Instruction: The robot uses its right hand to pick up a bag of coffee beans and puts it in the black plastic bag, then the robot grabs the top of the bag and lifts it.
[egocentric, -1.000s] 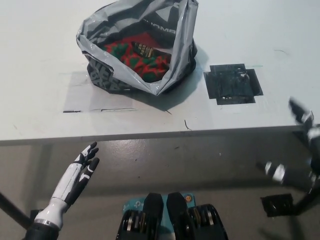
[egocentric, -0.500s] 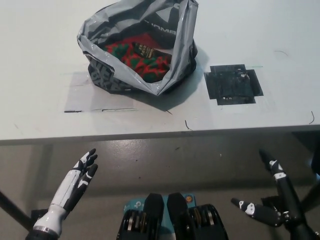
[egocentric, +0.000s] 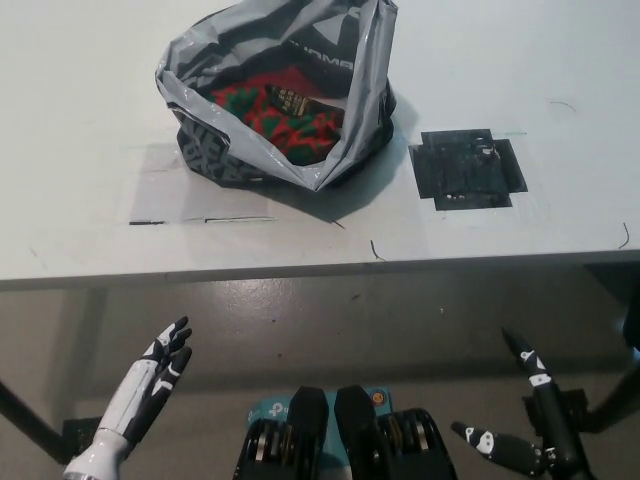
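From the head view, the black plastic bag (egocentric: 283, 100) stood on the white bench (egocentric: 80, 90), toward its far middle, with its mouth wide open and its grey lining turned outward around the rim. Inside it lay the bag of coffee beans (egocentric: 280, 120), a red and green patterned pack, resting on the bottom and partly hidden by the bag's near wall. To the right of the bag, apart from it, a black taped square (egocentric: 466, 168) was stuck flat on the bench top. Both hands hung below the bench's near edge, over the floor. The white left hand (egocentric: 150, 385) was at the lower left, its fingers straight, slightly apart and holding nothing. The black right hand (egocentric: 525, 425) was at the lower right, fingers spread wide and empty.
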